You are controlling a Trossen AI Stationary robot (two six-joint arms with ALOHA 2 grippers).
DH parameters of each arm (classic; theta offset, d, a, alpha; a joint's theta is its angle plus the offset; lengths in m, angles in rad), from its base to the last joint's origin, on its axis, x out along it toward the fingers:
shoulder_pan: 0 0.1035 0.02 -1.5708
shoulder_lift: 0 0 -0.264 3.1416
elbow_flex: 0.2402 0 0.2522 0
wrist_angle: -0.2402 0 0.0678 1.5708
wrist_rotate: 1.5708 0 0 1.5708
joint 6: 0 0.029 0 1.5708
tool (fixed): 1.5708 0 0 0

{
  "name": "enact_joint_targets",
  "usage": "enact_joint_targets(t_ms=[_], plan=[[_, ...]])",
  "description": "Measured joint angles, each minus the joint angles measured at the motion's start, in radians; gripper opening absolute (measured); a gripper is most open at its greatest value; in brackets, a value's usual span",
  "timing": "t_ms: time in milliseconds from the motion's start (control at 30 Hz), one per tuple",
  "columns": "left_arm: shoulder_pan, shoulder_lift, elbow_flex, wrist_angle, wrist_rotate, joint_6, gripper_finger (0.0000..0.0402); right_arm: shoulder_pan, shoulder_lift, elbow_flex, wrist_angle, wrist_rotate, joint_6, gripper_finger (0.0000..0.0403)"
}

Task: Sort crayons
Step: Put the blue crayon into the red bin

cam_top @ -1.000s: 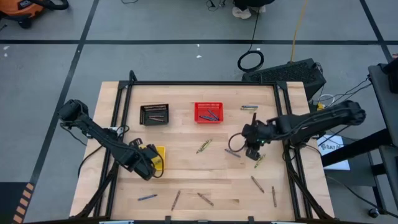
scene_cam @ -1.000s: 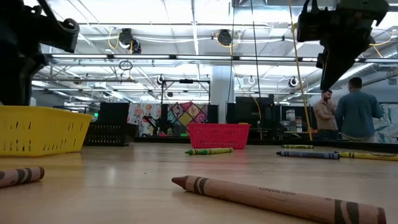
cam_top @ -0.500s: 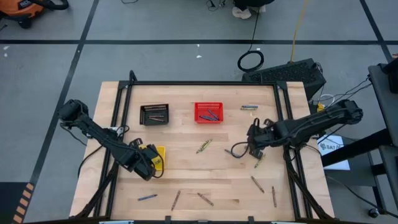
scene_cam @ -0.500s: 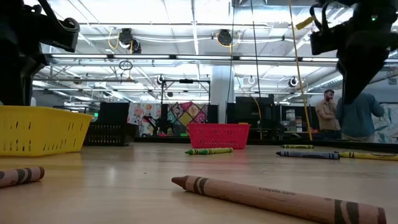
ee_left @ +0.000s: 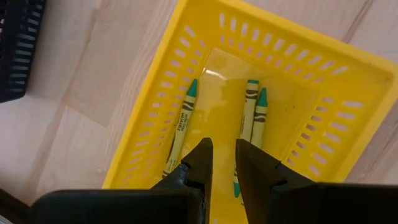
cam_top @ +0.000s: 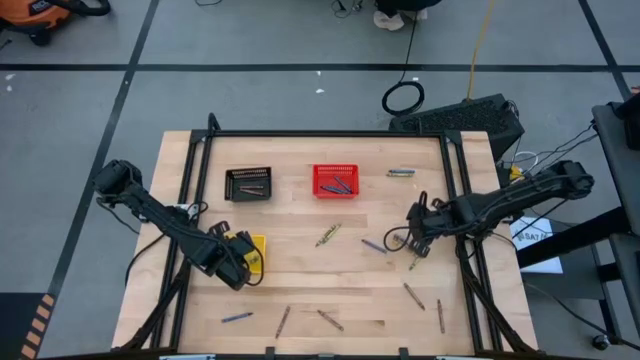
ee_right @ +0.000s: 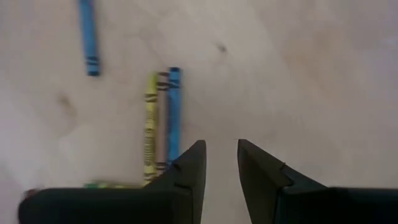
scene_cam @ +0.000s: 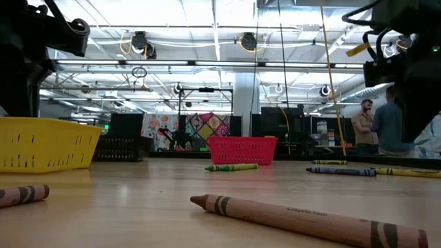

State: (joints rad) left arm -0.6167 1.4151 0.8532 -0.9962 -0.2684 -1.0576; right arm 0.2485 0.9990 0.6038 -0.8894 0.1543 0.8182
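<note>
Since a second ago your right gripper (cam_top: 412, 238) has drawn back toward the table's right side, away from a blue crayon (cam_top: 373, 245) on the wood; its fingers (ee_right: 189, 171) stand narrowly apart, holding nothing. Your left gripper (ee_left: 219, 163) hangs over the yellow basket (ee_left: 323, 118), fingers a narrow gap apart and empty, above three yellow-green crayons (ee_left: 181, 127). You have a pale wooden table (cam_top: 300, 285) with loose crayons (cam_top: 327, 319) scattered along its near edge and right half, plus a red basket (cam_top: 335, 180) and a black basket (cam_top: 248, 184) at the back. Beyond the table, two people (scene_cam: 377, 127) stand in a lit workshop.
</note>
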Motion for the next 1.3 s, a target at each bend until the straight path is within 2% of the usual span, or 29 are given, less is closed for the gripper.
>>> enact_joint_targets(t_ms=[100,567,967,1300], plan=[[0.0,0.0,0.0,0.0,-0.002,0.0,0.0064,0.0,-0.002,-0.019,0.052,-0.029,-0.015,0.008],[0.0,0.0,0.0,0.0,-0.002,-0.003,0.0064,0.002,0.006,-0.105,0.2,-0.029,0.034,0.008],[0.0,0.0,0.0,0.001,-0.002,-0.009,0.0064,0.074,0.116,-0.105,0.264,-0.028,0.038,0.008],[0.0,0.0,0.0,0.001,-0.002,-0.009,0.0064,0.081,0.164,-0.103,0.283,-0.012,0.035,0.008]])
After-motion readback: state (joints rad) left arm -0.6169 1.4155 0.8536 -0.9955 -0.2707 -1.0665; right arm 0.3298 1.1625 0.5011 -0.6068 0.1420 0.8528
